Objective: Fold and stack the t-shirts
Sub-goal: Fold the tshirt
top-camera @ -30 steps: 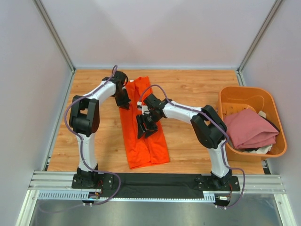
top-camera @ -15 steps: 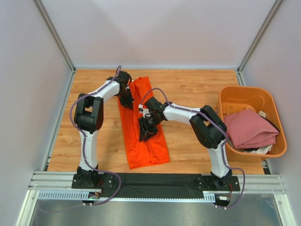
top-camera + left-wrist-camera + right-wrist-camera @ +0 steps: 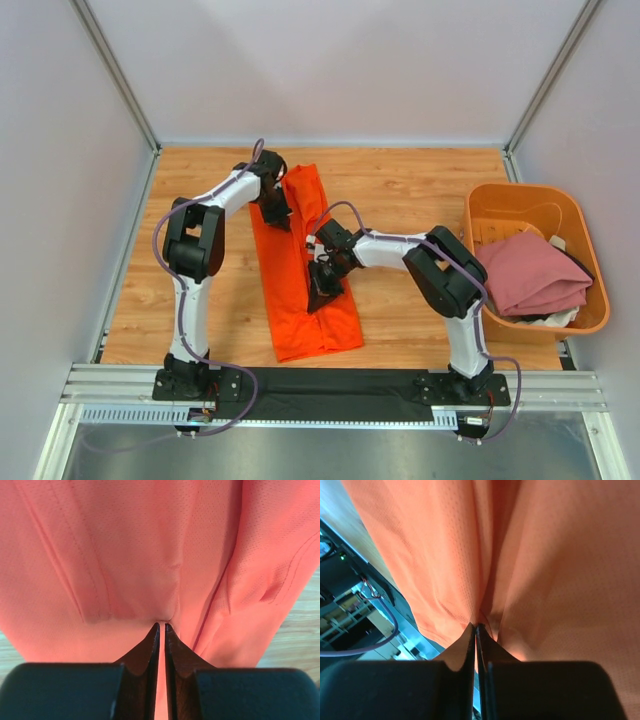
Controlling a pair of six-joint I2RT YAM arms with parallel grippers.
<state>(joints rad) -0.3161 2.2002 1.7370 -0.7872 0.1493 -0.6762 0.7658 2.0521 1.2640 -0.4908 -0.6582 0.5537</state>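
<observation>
1. The left jaws are closed almost tip to tip, pinching a small pucker of the orange t-shirt (image 3: 125, 555). The cloth fills nearly the whole left wrist view, with stitched seams running away from the tips. A sliver of the wooden surface (image 3: 305, 625) shows at the right edge.
2. The right jaws are closed as well, nipping a gathered ridge of the same shirt. In the right wrist view, creases fan out from the tips across the fabric.
3. From above, the left arm (image 3: 225, 190) reaches to the far half of the shirt. The right arm (image 3: 400, 243) stretches over the shirt's right edge to the middle of its width, nearer the near end.
4. The orange t-shirt lies as a long narrow strip between the two arms, running from the far side toward the near edge. Its far end lies beyond the left jaws, and its near end lies flat on the wood.
5. A dusty pink t-shirt (image 3: 530, 272) sits heaped in an orange plastic tub (image 3: 520, 190) at the right edge of the surface, well apart from the orange one.
</observation>
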